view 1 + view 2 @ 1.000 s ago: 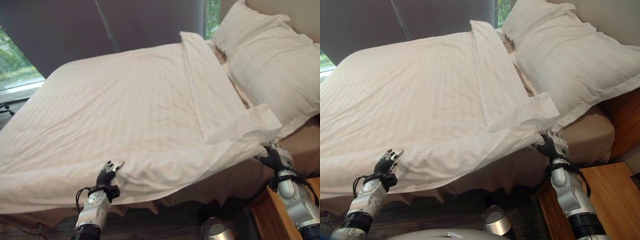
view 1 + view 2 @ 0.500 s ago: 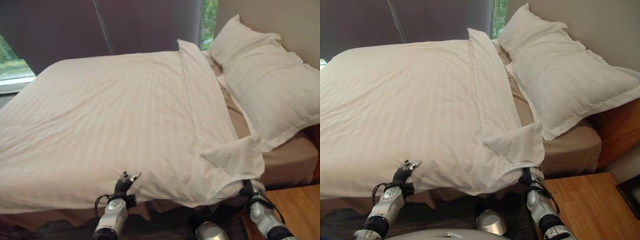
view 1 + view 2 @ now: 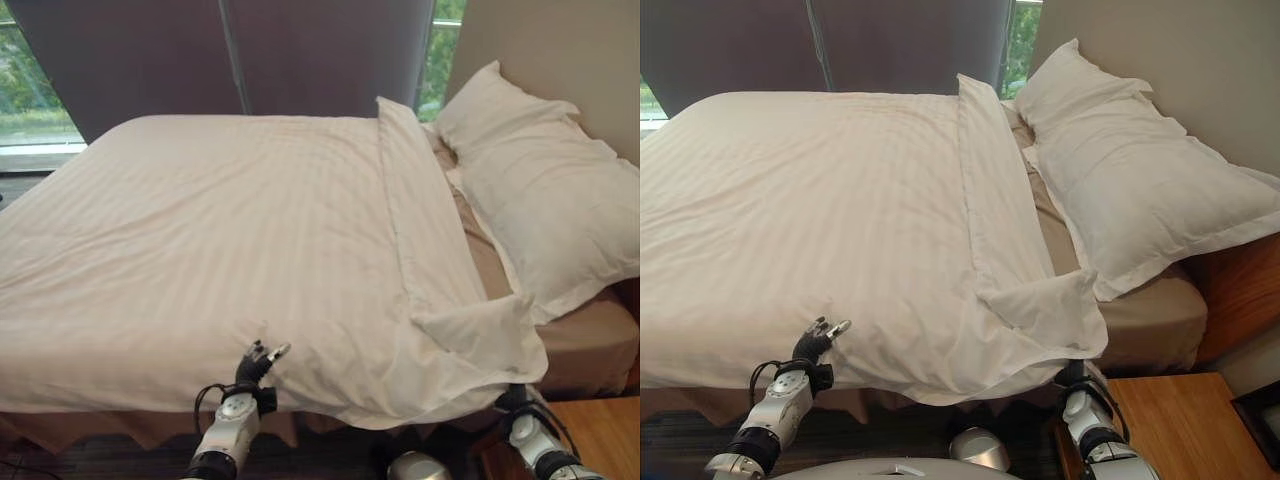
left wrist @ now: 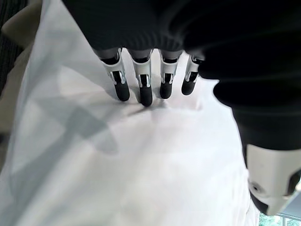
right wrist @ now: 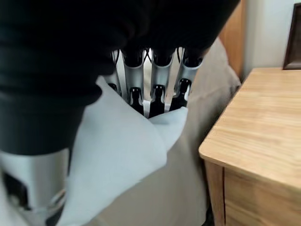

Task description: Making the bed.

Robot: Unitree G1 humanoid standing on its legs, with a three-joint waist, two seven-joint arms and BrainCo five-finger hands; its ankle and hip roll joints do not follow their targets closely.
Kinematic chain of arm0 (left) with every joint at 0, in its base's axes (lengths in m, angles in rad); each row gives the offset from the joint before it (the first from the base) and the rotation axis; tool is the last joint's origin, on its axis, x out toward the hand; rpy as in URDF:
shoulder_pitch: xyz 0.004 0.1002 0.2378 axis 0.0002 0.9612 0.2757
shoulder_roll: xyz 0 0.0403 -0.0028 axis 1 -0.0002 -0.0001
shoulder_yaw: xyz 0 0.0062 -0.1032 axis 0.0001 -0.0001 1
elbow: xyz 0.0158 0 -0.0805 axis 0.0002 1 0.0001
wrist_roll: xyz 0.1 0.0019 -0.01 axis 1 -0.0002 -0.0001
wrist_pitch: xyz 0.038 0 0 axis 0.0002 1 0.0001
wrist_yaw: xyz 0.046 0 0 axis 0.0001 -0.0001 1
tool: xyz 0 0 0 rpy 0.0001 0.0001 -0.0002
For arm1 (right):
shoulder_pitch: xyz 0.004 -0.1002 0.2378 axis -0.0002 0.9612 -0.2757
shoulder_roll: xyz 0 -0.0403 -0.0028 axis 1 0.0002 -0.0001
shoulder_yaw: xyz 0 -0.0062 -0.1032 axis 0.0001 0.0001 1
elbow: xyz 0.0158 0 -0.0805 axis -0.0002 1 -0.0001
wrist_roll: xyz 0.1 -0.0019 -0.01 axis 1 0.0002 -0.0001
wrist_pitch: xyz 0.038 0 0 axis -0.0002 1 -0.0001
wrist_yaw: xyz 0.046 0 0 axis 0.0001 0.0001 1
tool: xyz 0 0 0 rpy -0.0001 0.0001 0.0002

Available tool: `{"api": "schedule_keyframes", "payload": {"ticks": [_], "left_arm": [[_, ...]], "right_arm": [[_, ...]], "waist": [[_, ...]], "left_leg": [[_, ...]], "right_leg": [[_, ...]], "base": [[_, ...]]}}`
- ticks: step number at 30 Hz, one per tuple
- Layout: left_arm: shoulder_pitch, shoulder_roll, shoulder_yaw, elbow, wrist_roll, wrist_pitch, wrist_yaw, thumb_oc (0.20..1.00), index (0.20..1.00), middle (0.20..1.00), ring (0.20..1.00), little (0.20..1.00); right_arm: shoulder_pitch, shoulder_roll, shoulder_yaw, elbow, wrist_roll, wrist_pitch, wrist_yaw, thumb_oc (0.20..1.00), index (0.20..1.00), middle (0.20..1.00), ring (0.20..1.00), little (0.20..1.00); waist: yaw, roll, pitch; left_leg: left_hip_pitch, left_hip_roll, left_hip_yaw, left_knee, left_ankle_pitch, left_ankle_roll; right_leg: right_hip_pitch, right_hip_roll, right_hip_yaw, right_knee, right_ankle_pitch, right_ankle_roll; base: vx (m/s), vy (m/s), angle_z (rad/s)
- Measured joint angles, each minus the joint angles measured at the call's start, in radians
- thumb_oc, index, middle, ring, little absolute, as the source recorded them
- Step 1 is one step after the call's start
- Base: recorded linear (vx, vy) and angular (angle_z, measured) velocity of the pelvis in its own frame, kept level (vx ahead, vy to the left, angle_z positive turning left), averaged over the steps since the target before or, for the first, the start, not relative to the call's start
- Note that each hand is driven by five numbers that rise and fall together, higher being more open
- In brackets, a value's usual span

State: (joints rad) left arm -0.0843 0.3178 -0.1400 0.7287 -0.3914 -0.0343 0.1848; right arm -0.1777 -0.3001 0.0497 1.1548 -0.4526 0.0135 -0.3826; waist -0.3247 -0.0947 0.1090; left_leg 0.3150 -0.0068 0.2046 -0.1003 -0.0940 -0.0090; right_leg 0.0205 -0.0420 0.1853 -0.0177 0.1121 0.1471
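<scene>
White striped duvet (image 3: 230, 230) spread over the bed (image 3: 1160, 325), top edge folded back below two pillows (image 3: 1140, 180), wooden nightstand (image 5: 263, 136) beside, left hand (image 3: 255, 362) fingers straight, pressing duvet's near edge, right hand (image 5: 155, 89) fingers open at duvet's corner

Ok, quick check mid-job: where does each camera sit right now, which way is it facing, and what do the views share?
Left eye view: head camera, looking down over the duvet and pillow; left hand at the near edge.
Right eye view: same head, slightly offset; right wrist under the duvet corner.
Left wrist view: along straight fingers on the duvet.
Right wrist view: right hand open at the duvet corner, nightstand beside.
Shared: the duvet.
</scene>
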Motion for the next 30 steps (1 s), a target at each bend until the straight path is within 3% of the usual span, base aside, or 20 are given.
{"api": "schedule_keyframes", "payload": {"ticks": [6,8,12,16,18,23,26,30], "left_arm": [[0.000,0.001,0.006,0.000,0.000,0.000,-0.006,1.000,1.000,1.000,1.000,1.000],[0.004,0.000,0.023,0.000,0.000,0.000,-0.006,1.000,1.000,1.000,1.000,1.000],[0.019,0.000,0.075,0.000,0.000,-0.001,-0.004,1.000,1.000,1.000,1.000,1.000],[0.043,-0.006,0.117,0.004,0.000,-0.005,-0.001,1.000,1.000,1.000,1.000,1.000],[0.043,-0.012,0.117,0.004,0.000,-0.007,-0.001,1.000,1.000,1.000,1.000,1.000],[0.050,-0.035,0.118,0.004,0.000,-0.007,-0.019,1.000,1.000,1.000,1.000,1.000],[0.052,-0.036,0.122,0.001,0.000,-0.005,-0.023,1.000,1.000,1.000,1.000,1.000],[0.051,-0.041,0.117,-0.019,0.002,0.003,-0.025,1.000,1.000,1.000,1.000,1.000]], "right_arm": [[0.011,-0.029,-0.001,-0.023,0.023,0.004,-0.029,1.000,1.000,1.000,1.000,1.000],[0.036,-0.062,-0.013,-0.068,0.034,0.039,-0.061,1.000,1.000,1.000,1.000,1.000],[0.171,-0.185,-0.115,-0.206,0.071,0.111,-0.129,1.000,1.000,1.000,1.000,1.000],[0.227,-0.305,-0.207,-0.295,0.070,0.127,-0.200,1.000,1.000,1.000,1.000,1.000],[0.237,-0.329,-0.233,-0.335,0.070,0.128,-0.213,1.000,1.000,1.000,1.000,1.000],[0.238,-0.330,-0.251,-0.441,0.073,0.125,-0.222,1.000,1.000,1.000,1.000,1.000],[0.237,-0.326,-0.249,-0.644,0.108,0.123,-0.199,1.000,1.000,1.000,1.000,1.000],[0.133,-0.329,-0.146,-0.905,0.108,0.106,-0.126,1.000,1.000,1.000,1.000,1.000]], "waist": [[0.000,-0.001,0.002],[-0.001,0.001,0.004],[-0.012,0.008,0.017],[-0.060,0.015,0.027],[-0.063,0.021,0.028],[-0.054,0.040,0.019],[-0.058,0.048,0.017],[-0.053,0.033,0.013]], "left_leg": [[-0.001,-0.002,0.002,0.000,-0.003,0.002],[-0.001,-0.002,0.002,0.000,-0.003,0.002],[-0.001,-0.002,0.006,0.000,-0.005,0.004],[-0.001,0.001,0.013,0.000,-0.006,0.003],[-0.002,0.002,0.014,0.000,-0.006,0.003],[-0.013,0.002,0.008,0.000,-0.002,0.002],[-0.014,0.001,0.011,0.000,0.000,0.003],[-0.013,-0.003,0.028,0.000,0.001,0.003]], "right_leg": [[-0.001,-0.002,0.003,0.001,-0.004,0.006],[-0.001,-0.002,0.003,0.000,-0.004,0.006],[-0.002,-0.001,0.010,-0.004,-0.004,0.006],[-0.004,0.005,0.019,-0.014,0.002,0.005],[-0.005,0.007,0.020,-0.015,0.006,0.004],[-0.015,0.007,0.018,-0.015,0.012,0.002],[-0.016,0.007,0.021,-0.017,0.017,0.004],[-0.022,0.009,0.037,-0.017,0.024,0.005]], "base": [[0.00,0.000,0.00],[0.00,0.000,0.00],[0.01,-0.010,-0.06],[0.01,-0.005,-0.10],[0.01,-0.003,-0.03],[0.00,0.000,0.00],[-0.01,0.003,-0.04],[-0.01,0.023,-0.12]]}}
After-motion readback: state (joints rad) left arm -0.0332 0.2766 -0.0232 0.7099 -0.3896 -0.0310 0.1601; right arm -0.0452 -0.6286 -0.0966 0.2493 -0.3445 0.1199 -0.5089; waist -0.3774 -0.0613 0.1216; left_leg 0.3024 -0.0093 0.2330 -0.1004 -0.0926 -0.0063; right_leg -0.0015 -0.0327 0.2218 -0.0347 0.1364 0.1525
